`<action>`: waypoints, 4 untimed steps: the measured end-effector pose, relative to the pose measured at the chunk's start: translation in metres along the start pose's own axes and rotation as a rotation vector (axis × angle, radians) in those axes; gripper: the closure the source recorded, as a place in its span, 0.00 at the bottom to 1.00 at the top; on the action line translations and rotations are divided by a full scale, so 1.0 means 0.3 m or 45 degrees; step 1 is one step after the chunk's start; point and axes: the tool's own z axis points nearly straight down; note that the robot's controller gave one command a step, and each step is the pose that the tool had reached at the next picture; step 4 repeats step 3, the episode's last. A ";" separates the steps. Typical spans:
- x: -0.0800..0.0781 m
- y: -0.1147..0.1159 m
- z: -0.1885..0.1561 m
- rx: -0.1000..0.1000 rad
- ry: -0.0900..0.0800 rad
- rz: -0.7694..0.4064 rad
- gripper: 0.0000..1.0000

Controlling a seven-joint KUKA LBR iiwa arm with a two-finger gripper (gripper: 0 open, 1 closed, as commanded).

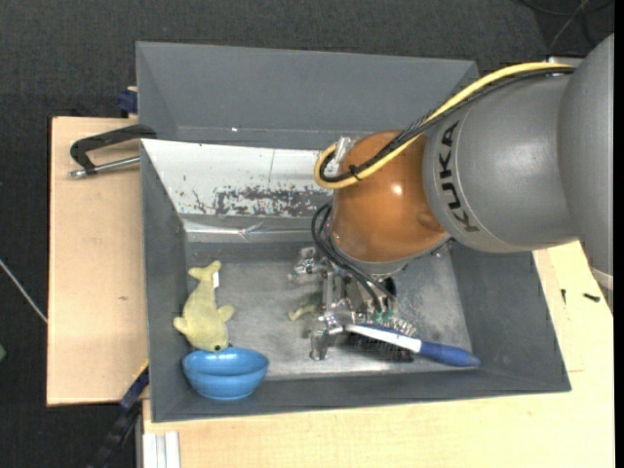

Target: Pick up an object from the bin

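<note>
Robotics lab, industrial KUKA arm [517,164] over a grey metal bin [292,86], dark carpet floor [292,8]

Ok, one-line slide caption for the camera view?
KUKA arm in grey bin beside a scrub brush; yellow plush toy and blue bowl at view's left.

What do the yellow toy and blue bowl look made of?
Yellow toy: looks like soft plush fabric, matte with a fuzzy outline. Blue bowl: probably hard plastic, smooth, with a slight sheen along its rim.
</note>
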 end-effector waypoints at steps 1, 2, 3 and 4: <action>-0.046 -0.207 0.153 -0.006 -0.022 -0.167 0.00; -0.055 -0.204 0.144 -0.003 -0.036 -0.168 1.00; -0.072 -0.187 -0.400 0.001 -0.032 -0.156 1.00; -0.072 -0.187 -0.400 0.001 -0.032 -0.156 1.00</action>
